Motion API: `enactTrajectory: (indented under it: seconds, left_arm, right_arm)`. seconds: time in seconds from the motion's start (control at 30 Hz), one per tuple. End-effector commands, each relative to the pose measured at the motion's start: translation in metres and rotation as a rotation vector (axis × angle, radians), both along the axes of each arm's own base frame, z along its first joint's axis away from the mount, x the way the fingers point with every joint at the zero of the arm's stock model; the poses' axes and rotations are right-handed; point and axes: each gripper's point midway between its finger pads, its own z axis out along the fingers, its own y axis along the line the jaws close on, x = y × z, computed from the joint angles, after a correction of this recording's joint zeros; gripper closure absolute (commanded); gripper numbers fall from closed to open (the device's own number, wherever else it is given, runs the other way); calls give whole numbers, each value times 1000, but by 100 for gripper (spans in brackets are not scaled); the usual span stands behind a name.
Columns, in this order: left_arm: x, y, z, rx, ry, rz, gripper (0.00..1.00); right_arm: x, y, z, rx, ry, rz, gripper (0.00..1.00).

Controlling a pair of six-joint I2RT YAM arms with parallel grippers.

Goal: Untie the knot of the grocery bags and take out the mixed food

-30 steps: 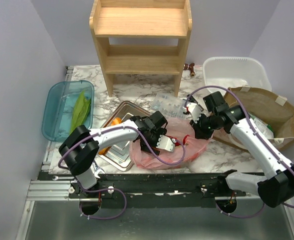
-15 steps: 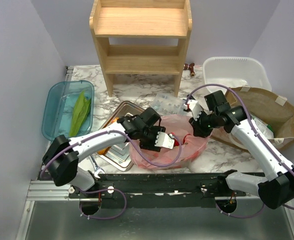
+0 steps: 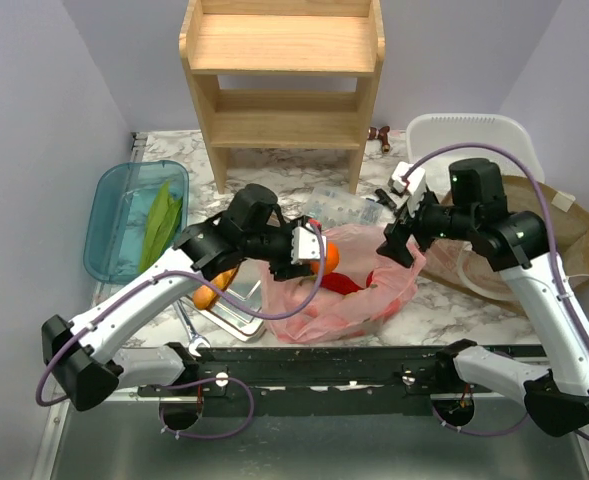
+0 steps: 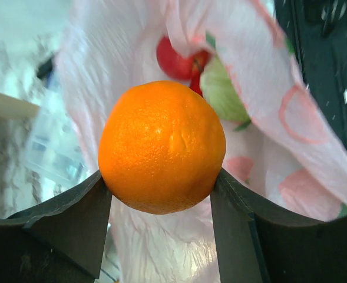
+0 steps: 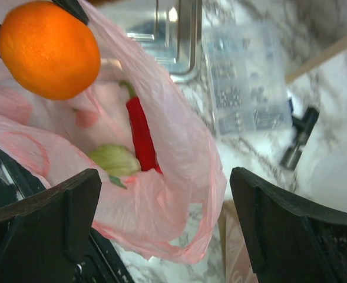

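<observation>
- The left gripper (image 3: 312, 250) is clamped on the orange (image 4: 161, 146), holding it above the far-left rim of the open pink bag (image 3: 346, 308).
- The round fruit needs no aligning. The steel tray (image 5: 176, 41) lies just left, on that arm's side.
- The right gripper (image 3: 399, 242) hangs over the bag's right edge, jaws apart. A red pepper (image 5: 139, 132) lies inside.
</observation>
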Motion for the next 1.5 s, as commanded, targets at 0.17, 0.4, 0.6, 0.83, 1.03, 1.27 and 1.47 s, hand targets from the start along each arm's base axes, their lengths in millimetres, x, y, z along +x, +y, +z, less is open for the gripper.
enactTrajectory:
  seconds: [0.17, 0.4, 0.6, 0.83, 1.03, 1.27, 1.47]
  left_arm:
    - [-14, -30, 118, -342, 61, -27, 100]
    - [8, -43, 134, -378, 110, 19, 100]
    - [9, -50, 142, -393, 119, -9, 100]
    - [-1, -55, 146, -379, 123, -82, 100]
    - [-15, -59, 136, -339, 153, -138, 100]
    - [-10, -65, 135, -328, 180, -126, 100]
    - [-9, -69, 135, -327, 184, -136, 100]
  right_arm:
    - [-30, 43, 63, 173, 12, 269, 0]
    - [-36, 57, 68, 155, -30, 366, 0]
    - [-27, 66, 69, 156, -67, 381, 0]
    - [-20, 73, 64, 132, -108, 394, 14]
    - [-21, 77, 69, 153, -126, 399, 36]
    - [-28, 81, 65, 151, -111, 424, 7]
    - [-26, 83, 64, 146, -115, 427, 40]
